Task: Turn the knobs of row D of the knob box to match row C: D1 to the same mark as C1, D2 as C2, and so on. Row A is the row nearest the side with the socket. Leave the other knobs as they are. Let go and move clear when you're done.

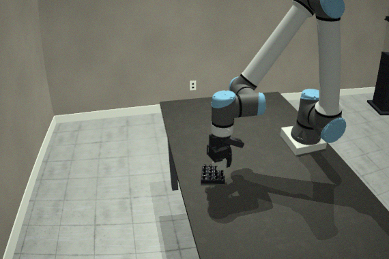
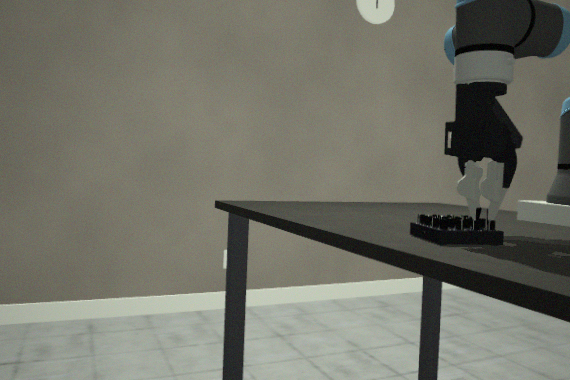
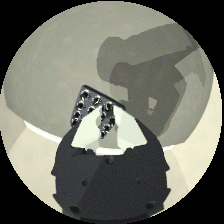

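The knob box (image 1: 213, 174) is a small black block with rows of short knobs, lying near the left edge of the dark table; it also shows in the exterior view (image 2: 456, 230) and the wrist view (image 3: 95, 111). My gripper (image 2: 483, 212) points straight down over the end of the box nearest the arm's base. Its pale fingers straddle one knob there with a narrow gap on each side, so they stand slightly open around it. In the wrist view the fingertips frame that knob. The knob marks are too small to read.
The arm's base (image 1: 304, 141) stands on a white plate at the table's right. The table edge runs just left of the box (image 1: 184, 185). A dark cabinet (image 1: 382, 83) stands at the far right.
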Robot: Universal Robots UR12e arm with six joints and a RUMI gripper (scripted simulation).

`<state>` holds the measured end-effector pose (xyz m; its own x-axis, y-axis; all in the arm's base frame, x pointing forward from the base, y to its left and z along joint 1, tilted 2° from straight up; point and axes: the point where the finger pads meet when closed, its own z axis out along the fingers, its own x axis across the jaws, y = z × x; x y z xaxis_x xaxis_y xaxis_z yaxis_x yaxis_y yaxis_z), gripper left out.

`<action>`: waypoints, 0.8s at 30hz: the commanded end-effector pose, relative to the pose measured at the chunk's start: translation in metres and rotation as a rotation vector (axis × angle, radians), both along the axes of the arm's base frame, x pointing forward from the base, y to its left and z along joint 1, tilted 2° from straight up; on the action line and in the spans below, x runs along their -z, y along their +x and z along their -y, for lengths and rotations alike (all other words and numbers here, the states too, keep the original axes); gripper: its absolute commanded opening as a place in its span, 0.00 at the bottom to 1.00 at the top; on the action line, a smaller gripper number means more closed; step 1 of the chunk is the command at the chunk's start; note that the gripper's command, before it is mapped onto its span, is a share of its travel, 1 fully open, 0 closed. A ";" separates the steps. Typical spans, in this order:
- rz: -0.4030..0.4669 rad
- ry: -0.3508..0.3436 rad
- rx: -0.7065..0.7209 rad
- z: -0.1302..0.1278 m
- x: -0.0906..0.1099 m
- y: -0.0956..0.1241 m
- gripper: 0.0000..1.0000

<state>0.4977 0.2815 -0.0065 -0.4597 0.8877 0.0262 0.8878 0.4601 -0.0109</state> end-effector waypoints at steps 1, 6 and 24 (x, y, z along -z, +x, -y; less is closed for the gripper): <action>0.001 0.000 0.000 0.000 -0.001 0.001 0.11; 0.001 0.000 0.000 0.000 -0.001 0.001 0.11; 0.001 0.000 0.000 0.000 -0.025 0.001 0.11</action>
